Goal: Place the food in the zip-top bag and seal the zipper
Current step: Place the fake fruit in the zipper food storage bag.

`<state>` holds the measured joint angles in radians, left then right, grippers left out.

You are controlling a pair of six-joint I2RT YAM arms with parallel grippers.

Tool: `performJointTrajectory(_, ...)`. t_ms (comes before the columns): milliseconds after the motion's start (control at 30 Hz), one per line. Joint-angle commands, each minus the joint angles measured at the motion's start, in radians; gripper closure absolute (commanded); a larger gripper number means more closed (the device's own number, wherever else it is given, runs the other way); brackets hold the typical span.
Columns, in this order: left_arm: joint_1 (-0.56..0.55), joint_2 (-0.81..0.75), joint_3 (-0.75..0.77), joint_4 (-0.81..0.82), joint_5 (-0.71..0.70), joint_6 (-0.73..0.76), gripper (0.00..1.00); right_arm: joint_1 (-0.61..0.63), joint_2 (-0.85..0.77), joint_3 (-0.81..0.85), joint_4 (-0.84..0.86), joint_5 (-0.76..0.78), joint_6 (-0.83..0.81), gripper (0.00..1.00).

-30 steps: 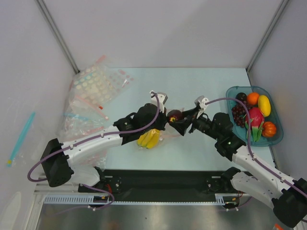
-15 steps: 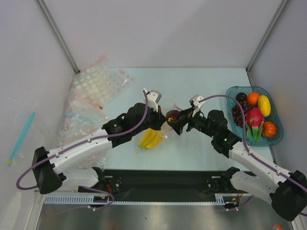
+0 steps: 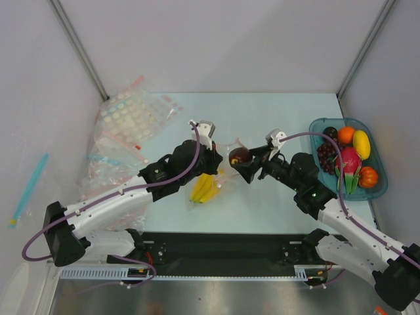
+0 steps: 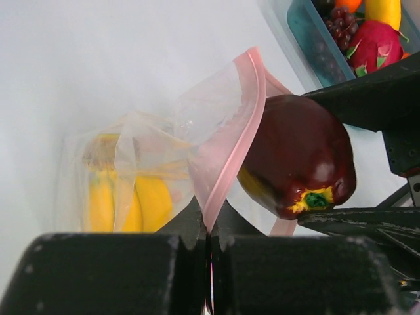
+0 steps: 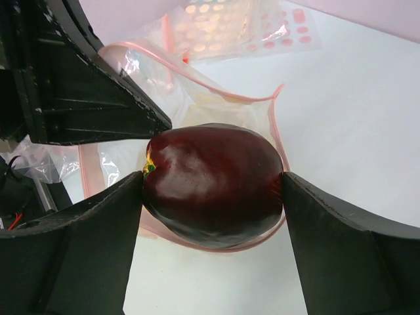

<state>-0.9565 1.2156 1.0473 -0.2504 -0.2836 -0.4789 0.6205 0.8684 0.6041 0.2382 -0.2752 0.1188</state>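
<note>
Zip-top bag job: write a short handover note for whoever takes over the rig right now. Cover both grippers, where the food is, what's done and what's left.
Left gripper: shut on the zipper, holding the mouth of the zip-top bag lifted open.
Right gripper: shut on the dark purple-brown fruit, held at the bag's mouth, not released.
Done: the banana bunch is inside the bag.
Left: drop this fruit in, fetch the dragon fruit, orange fruit and the rest from the teal tray on the right, then seal the zipper.
</note>
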Motion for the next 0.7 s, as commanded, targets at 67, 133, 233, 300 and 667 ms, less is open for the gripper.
performJointTrajectory(67, 0.009, -0.039, 0.003, 0.046, 0.020, -0.018, 1.00, 0.004, 0.041, 0.031, 0.021, -0.033, -0.010, 0.12)
performJointTrajectory(133, 0.009, -0.033, 0.010, 0.048, 0.061, -0.013, 1.00, 0.008, 0.055, 0.039, 0.018, -0.042, -0.010, 0.00)
performJointTrajectory(233, 0.009, -0.024, 0.016, 0.051, 0.077, -0.009, 1.00, 0.016, 0.066, 0.042, 0.015, -0.047, -0.016, 0.00)
performJointTrajectory(300, 0.009, -0.030, 0.013, 0.048, 0.064, -0.009, 1.00, 0.018, 0.067, 0.045, 0.012, -0.029, -0.015, 0.00)
performJointTrajectory(667, 0.013, -0.031, 0.017, 0.008, -0.046, -0.030, 1.00, 0.018, -0.029, 0.017, 0.009, 0.111, 0.021, 0.07)
